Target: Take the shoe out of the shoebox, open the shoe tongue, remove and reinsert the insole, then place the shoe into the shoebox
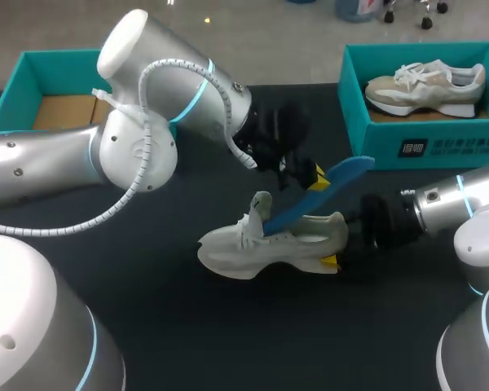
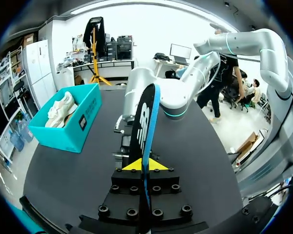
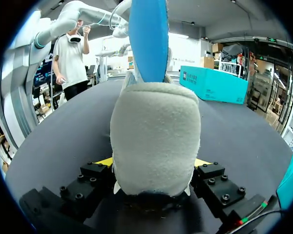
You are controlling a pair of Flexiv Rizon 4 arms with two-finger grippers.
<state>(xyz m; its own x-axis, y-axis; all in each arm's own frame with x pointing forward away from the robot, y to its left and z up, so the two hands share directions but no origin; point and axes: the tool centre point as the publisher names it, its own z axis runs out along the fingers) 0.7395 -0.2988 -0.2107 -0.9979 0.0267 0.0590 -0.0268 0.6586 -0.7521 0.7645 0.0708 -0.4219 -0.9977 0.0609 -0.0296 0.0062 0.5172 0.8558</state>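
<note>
Your right tool [image 3: 154, 163] clamps the shoe [image 3: 155, 131] heel; above the shoe, your left tool [image 2: 142, 165] pinches the insole [image 2: 142, 122], which could buckle if pushed in askew.

Cream shoe [image 1: 253, 252]; blue insole [image 1: 334, 177] (underside black, white print); teal shoebox [image 1: 367, 138] beyond the shoe; black bench [image 1: 228, 342].

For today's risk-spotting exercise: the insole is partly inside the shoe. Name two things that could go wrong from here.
The blue insole, pinched at one end by the left gripper, could buckle entering the shoe. The right gripper holds only the heel, so pushing may twist the shoe loose.
</note>
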